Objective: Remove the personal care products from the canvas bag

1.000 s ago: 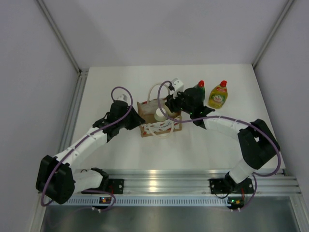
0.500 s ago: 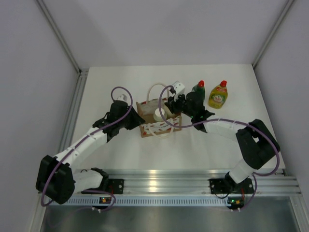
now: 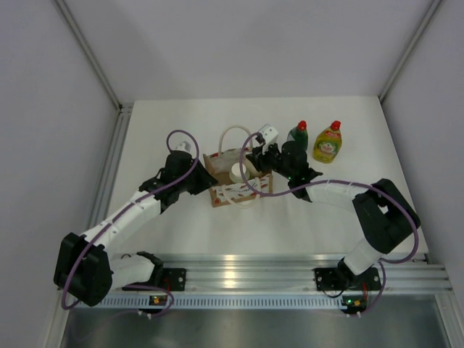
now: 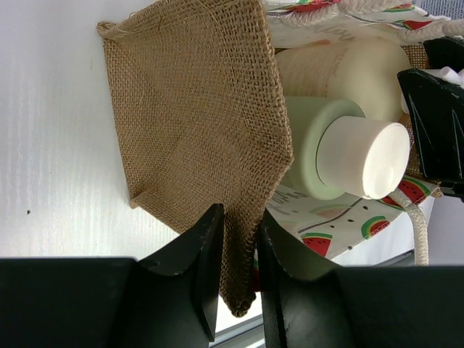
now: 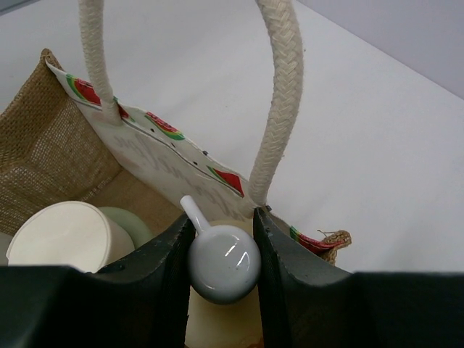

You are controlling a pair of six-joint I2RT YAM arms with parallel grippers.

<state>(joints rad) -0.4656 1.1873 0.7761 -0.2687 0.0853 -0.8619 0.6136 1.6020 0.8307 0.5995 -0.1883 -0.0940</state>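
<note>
Tabletop (image 3: pixel 181 225) action: the canvas bag (image 3: pixel 230 181) is pinned, left end effector (image 4: pixel 239 221) pinching its burlap wall. Inside the bag, right end effector (image 5: pixel 221 230) is clamped on the head of the cream pump bottle (image 5: pixel 223 268), beside the pale cylinder (image 4: pixel 341 152). Looks like extraction under way; next, a straight lift between the bag's rope handles (image 5: pixel 279 109).

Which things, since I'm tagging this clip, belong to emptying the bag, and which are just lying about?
Job: canvas bag, pump bottle, pale green cylinder, dark green bottle, yellow bottle, left gripper, right gripper.
Just there: table, aluminium rail.
</note>
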